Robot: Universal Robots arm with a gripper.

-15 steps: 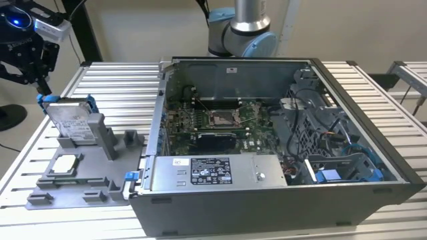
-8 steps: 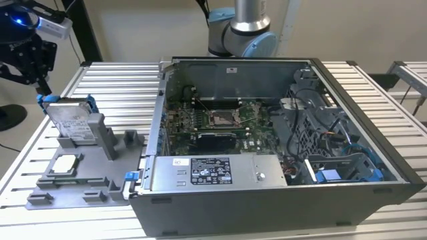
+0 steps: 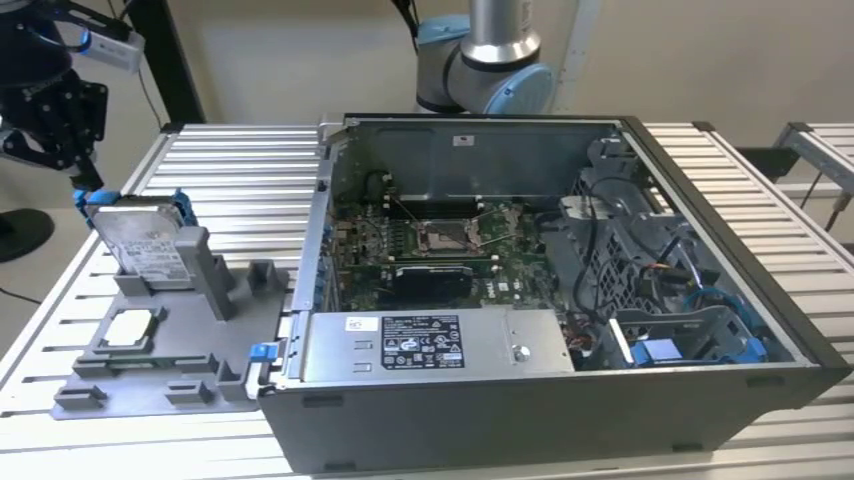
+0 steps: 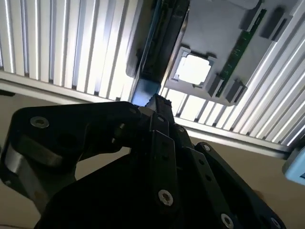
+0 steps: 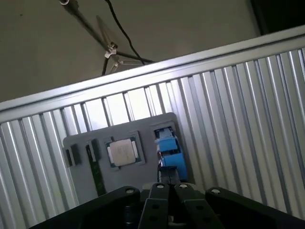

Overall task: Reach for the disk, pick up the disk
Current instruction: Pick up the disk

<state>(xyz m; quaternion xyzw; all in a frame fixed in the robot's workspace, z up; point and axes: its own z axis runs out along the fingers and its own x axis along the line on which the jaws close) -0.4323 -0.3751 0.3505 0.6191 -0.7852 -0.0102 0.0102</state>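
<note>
The flat silver-grey hard drive in bright blue rails (image 3: 140, 245) stands upright in a grey plastic fixture tray (image 3: 160, 385) at the exterior view's left, so its top edge is free to grasp. The black pincer (image 3: 86, 180) hovers just above that edge, tips seemingly together and holding nothing. On the tray a small square silver chip (image 3: 130, 328) lies nearer. An open dark grey computer case (image 3: 534, 420) stands to the right on the ribbed metal worktop (image 3: 227, 170), out of the way.

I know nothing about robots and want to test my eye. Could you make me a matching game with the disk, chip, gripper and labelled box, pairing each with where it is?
Things:
1. disk
2. chip
3. gripper
4. labelled box

Places:
A. lies flat on the grey holder
B. sits inside the open case
C. hangs over the disk's top edge
D. stands on edge in the holder

Pairs: 1-D, 2-A, 3-C, 4-B.
</note>
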